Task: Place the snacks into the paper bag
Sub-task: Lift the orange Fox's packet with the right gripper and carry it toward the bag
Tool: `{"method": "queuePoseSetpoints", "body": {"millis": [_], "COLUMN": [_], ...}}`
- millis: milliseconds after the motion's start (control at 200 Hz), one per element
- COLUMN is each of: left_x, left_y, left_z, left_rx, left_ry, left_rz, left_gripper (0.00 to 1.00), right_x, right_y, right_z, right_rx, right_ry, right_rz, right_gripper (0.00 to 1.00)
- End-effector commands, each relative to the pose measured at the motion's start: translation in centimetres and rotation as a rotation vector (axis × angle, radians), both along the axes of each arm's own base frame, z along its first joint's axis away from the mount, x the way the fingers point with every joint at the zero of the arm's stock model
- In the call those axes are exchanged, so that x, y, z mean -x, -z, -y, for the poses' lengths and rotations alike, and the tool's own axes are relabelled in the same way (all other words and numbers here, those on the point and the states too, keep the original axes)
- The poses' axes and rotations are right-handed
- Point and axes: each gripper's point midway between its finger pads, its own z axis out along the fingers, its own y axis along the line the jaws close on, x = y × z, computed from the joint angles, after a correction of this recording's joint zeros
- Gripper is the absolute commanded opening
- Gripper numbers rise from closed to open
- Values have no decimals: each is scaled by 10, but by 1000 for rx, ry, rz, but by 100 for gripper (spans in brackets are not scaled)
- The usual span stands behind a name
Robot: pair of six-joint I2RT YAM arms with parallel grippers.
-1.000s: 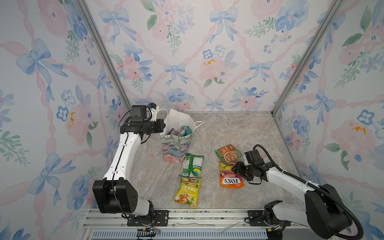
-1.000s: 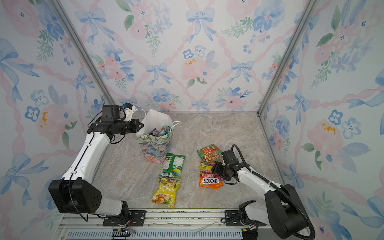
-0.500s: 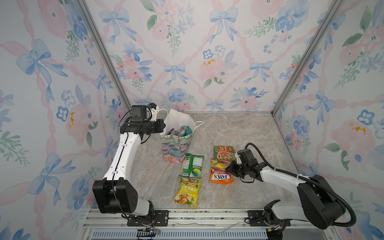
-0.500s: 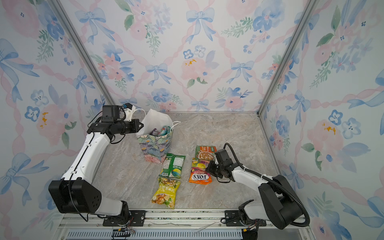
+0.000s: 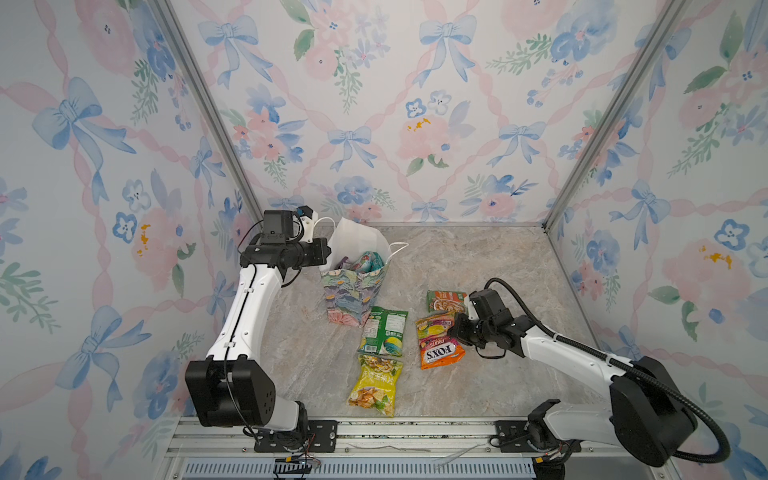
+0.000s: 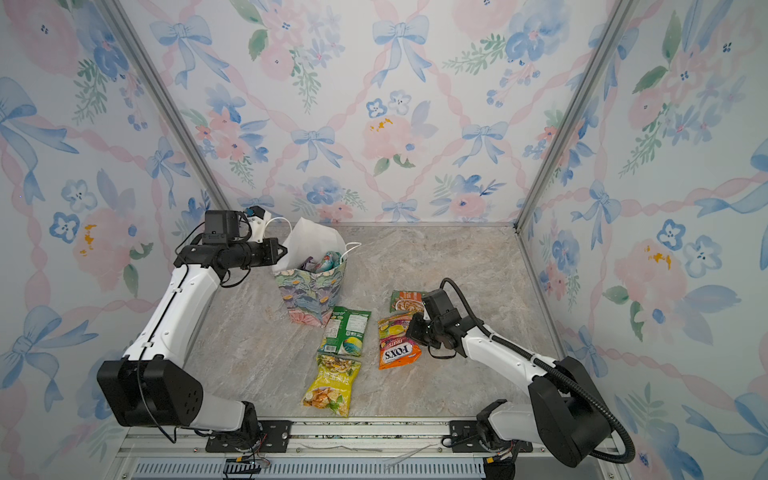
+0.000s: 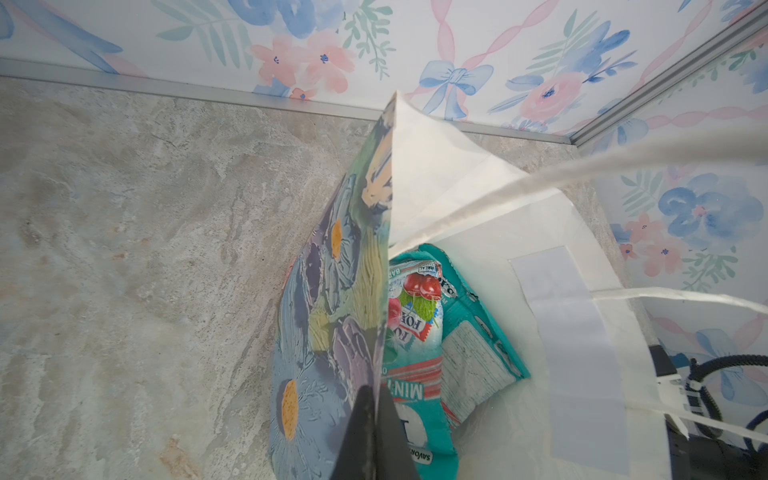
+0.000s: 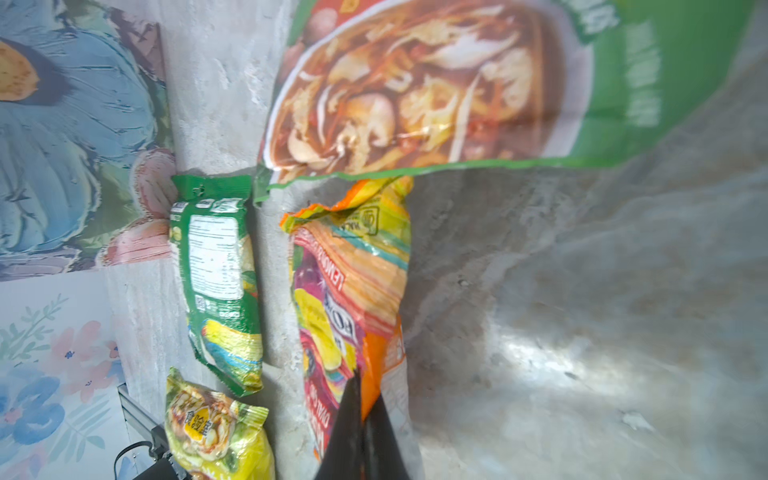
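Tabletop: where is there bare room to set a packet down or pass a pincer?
Bare: the back right of the table, between paper bag and right wall; the strip between the left arm and the green packet and yellow packet. Crowded: the middle, where the orange FOX'S packet and orange-green packet lie close.

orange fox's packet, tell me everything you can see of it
The orange fox's packet is a glossy, crinkled pouch: orange with yellow and purple fruit print and dark FOX'S lettering on a white label. It lies face up on the stone-look table, beside the green packet, not touching it. The right pincer is shut on one long edge.
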Motion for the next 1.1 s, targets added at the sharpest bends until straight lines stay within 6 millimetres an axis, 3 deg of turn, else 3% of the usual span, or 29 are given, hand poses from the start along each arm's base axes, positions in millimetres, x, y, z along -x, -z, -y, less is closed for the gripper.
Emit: {"method": "queuePoseSetpoints", "body": {"millis": [0,235,465,640,915,1095], "left_x": [3,3,3,4,3,4], "left_y": [2,1,1,1,0,0], "left_z": [0,0,0,0,1,0], "left_rx": [8,9,10,10,12,10], "left_ry": [8,9,10,9,12,10], "left_rz": [-7,-4,-4,-4,-3,-2], "left_gripper": [0,0,0,0,0,0], "right_x": [-4,-10,-27,-57,-112,-139], "right_y": [-30,-68,-97,-129,-202,-243], "right_z": [-5,-15,-13,-18,-28,-28], "right_rx": [-3,-39,-40,-42,-35,-38], "right_ry": [-19,-31,7,24,39,53], "right_rz": [50,110,190,286,486,586], "right_gripper": [0,0,0,0,0,0]}}
